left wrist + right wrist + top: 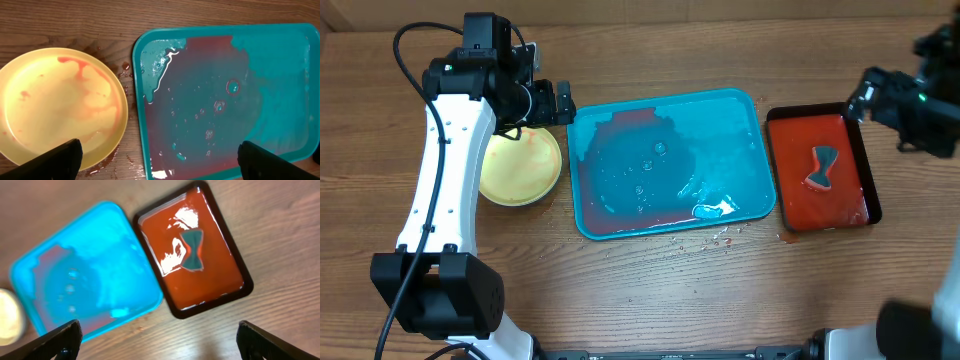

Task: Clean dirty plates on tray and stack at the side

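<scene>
Wood-grain tabletop (650, 290) runs under both of my arms, brown and streaky, with nothing else of the room in view. My left gripper (167, 162) has its two dark fingertips (62, 160) spread to the bottom corners of the left wrist view, so those jaws stand wide apart and hold nothing. They hang above the gap between the yellow-green plate (60, 107) and the left end of the turquoise tray (285, 65). From overhead, that gripper sits near the tray's far left corner. My right gripper (160, 340) is spread just as wide and is also empty, its fingertips (272, 340) low in the right wrist view. It hovers high over the far edge of the red tray (215, 280). The plate lies flat on the wood just beside the turquoise tray's left rim, and thin red streaks cross its face. I cannot tell whether other plates lie under it. Small red droplets (125, 65) dot the wood between plate and tray. The turquoise tray carries a thin reddish film with a few bubbles, and its right part is bare blue. The glossy, dark-rimmed red tray sits just to its right and holds a grey-teal hourglass-shaped piece (192, 251).
</scene>
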